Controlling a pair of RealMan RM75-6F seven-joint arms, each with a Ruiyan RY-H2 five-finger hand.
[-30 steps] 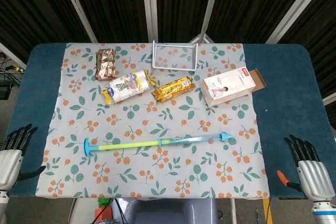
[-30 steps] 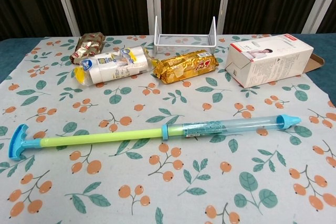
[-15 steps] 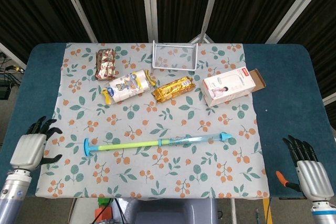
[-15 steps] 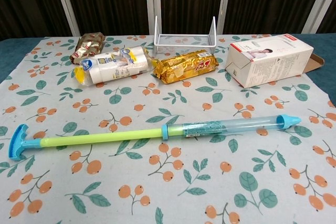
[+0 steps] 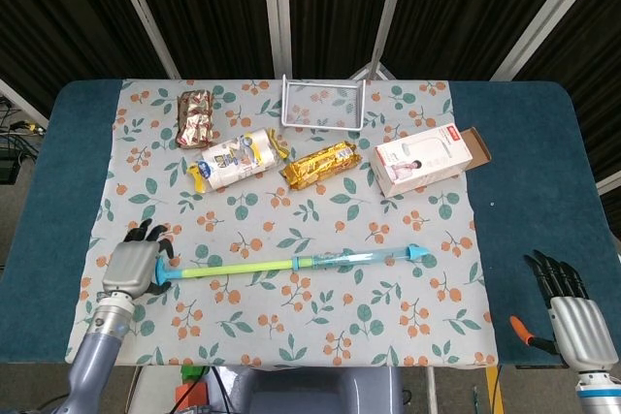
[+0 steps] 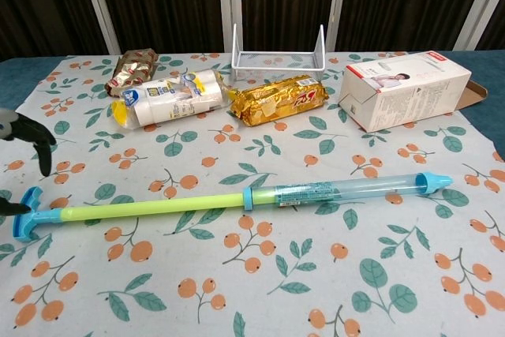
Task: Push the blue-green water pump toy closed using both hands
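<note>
The water pump toy (image 5: pixel 291 265) (image 6: pixel 237 200) lies across the near middle of the cloth, drawn out long: green rod with a blue T-handle (image 5: pixel 160 270) (image 6: pixel 30 214) at the left, clear blue barrel and nozzle tip (image 5: pixel 418 252) (image 6: pixel 435 182) at the right. My left hand (image 5: pixel 134 261) (image 6: pixel 17 133) is just left of the T-handle with fingers spread, holding nothing; whether a finger touches the handle I cannot tell. My right hand (image 5: pixel 570 309) rests far off at the table's near right edge, fingers apart, empty, and shows only in the head view.
Behind the toy lie a white-and-blue packet (image 5: pixel 231 161), a gold biscuit pack (image 5: pixel 319 164), a crumpled gold wrapper (image 5: pixel 197 116), a white wire rack (image 5: pixel 322 103) and a white box (image 5: pixel 429 159) with an open flap. The orange thing at my right hand is its own thumb.
My left hand has moved in from the table's left edge onto the cloth, up to the toy's T-handle. The right hand and the toy have not moved.
</note>
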